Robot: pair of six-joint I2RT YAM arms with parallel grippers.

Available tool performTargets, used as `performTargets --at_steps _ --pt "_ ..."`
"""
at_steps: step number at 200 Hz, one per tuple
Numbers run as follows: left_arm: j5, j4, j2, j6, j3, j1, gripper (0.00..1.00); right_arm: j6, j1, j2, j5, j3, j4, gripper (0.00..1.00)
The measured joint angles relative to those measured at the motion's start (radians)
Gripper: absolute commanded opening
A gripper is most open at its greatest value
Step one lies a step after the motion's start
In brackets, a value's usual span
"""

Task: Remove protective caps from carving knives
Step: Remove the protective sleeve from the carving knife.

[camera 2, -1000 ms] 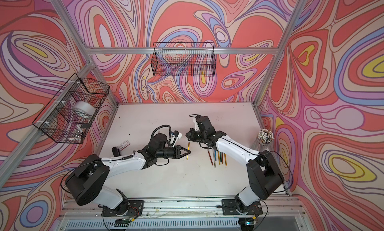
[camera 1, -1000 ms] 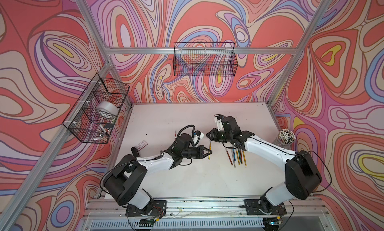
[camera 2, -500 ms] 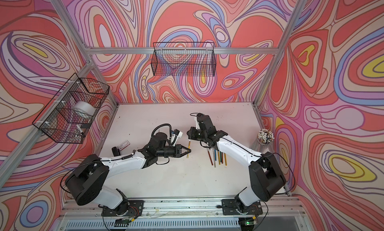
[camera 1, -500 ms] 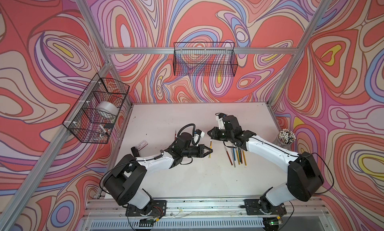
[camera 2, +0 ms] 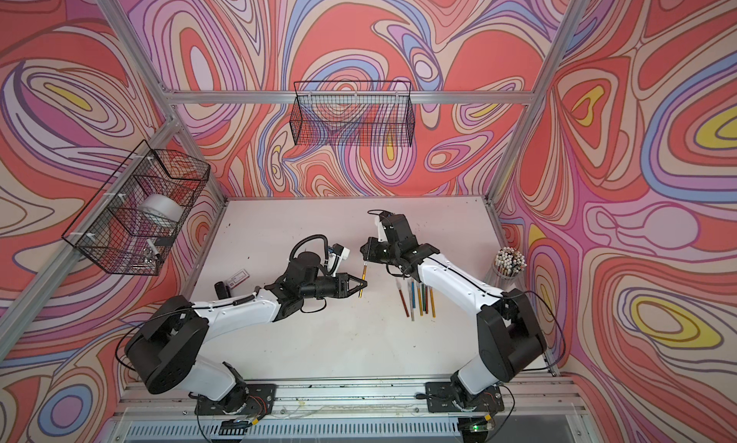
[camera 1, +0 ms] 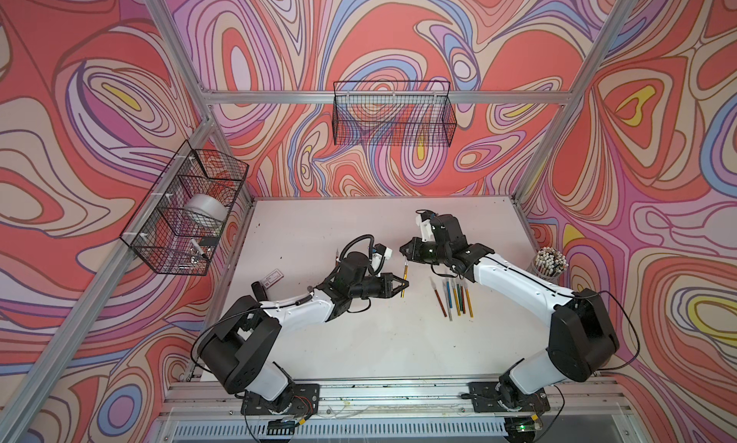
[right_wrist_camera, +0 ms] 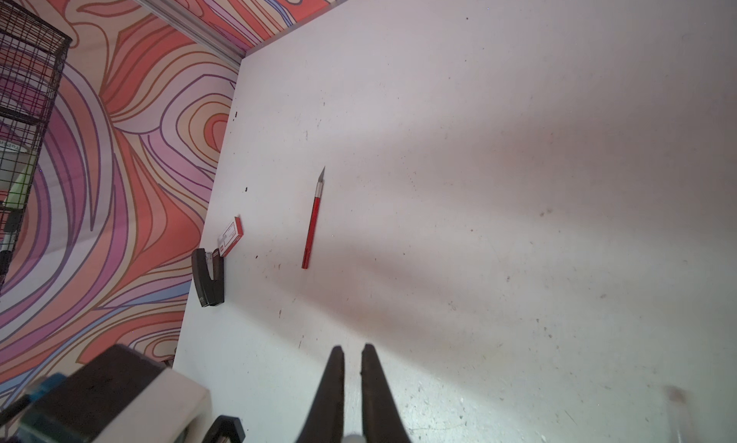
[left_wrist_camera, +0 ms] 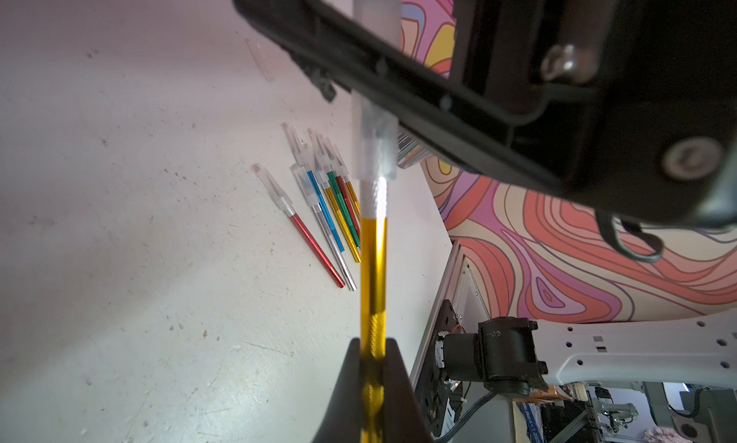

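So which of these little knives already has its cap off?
The red knife lying alone near the stapler: bare silver blade; the clustered knives wear caps.

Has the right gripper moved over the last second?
Yes, slightly. In a top view the right gripper has shifted toward the back wall, ending farther from the loose carving knives lying beside its arm.

Wraps three sides in swirling red, pink, purple and yellow wallpaper [camera 1: 399,30] behind an aluminium frame [camera 1: 279,98]. Hangs one black wire basket [camera 1: 393,118] at the back, another wire basket [camera 1: 171,237] at the left. Spreads a scuffed white tabletop [camera 1: 319,221] below, evenly lit.
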Motion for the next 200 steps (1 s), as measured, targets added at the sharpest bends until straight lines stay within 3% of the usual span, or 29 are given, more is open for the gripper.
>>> performTargets --at_steps 182,200 --pt "-0.055 0.094 0.045 -0.063 0.016 -0.009 0.0 0.001 -0.051 0.042 -0.024 0.046 0.001 0.07" --pt "-0.008 0.08 0.045 -0.063 -0.004 -0.028 0.0 0.0 -0.087 0.053 0.034 0.069 0.067 0.07"
